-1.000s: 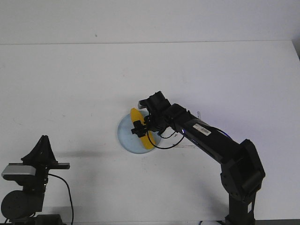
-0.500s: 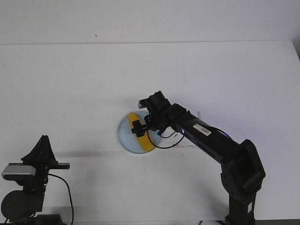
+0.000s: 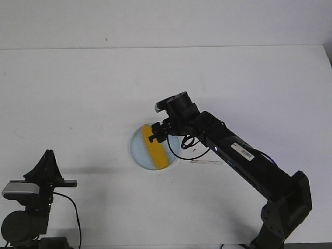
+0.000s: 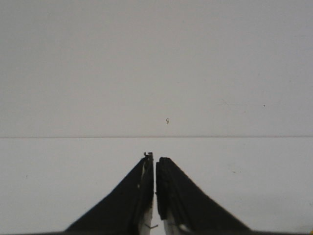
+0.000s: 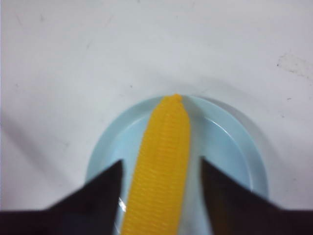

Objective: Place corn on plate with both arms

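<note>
i see the corn [image 3: 155, 147] lying flat on the plate [image 3: 137, 150], running diagonally across it in the front view. its tapered tip points toward the far-left part of the rim, and the blunt end sits at the near-right rim. in the right wrist view the corn [image 5: 164, 161] lies down the middle of the plate [image 5: 225, 147], with the tip reaching the plate's edge.

right gripper [image 3: 157, 133] is above the far end of the corn, just over the plate. its fingers [image 5: 88, 200] are spread apart, one on each side of the cob, with plate visible in the gap between each finger and the corn. nothing is clamped, so i read it as open and not touching the corn. the right arm [image 3: 244, 161] reaches in from the near-right side, cable looped under the wrist.

left gripper [image 4: 154, 161] is parked at the near-left corner of the table [image 3: 78, 93], well apart from the plate. its two fingers are pressed together, only a thin slit between them, nothing held. its wrist view shows just bare white table and wall. in the front view the left arm [image 3: 31, 202] is folded low.
</note>
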Robot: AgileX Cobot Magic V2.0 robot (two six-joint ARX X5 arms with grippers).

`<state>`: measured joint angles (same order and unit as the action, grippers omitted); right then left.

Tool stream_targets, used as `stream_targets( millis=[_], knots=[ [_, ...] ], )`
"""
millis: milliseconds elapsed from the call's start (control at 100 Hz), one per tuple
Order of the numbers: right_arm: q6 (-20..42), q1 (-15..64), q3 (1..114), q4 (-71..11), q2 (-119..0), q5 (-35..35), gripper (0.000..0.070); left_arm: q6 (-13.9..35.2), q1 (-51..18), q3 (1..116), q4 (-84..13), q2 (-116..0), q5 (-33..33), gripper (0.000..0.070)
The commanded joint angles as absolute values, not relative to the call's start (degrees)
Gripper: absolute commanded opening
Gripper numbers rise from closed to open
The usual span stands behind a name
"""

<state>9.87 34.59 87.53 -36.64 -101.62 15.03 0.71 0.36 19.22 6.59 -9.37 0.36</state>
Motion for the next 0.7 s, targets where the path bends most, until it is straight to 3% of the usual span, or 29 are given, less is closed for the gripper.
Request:
stream_targets(
  millis=[0,220,510,690],
  knots=[
    [5.6,34.3,86.9,-36.0,-100.5,14.5,0.0071,0.0,0.5,19.9,7.3,-9.3,0.4,0.0003],
    [4.3,30.3,77.2,-31.9,-94.0,13.0,0.0053,0.0,0.5,19.9,7.3,-9.3,0.4,0.0003],
    [5.2,20.2,56.4,-12.9,-78.2,13.0,0.003,0.0,0.5,19.9,7.3,-9.3,0.4,0.0003],
    [5.2,12.6,46.0,-7.3,-69.8,9.6,0.0013,0.0,0.5,19.9,7.3,-9.3,0.4,0.0003]
  ],
)
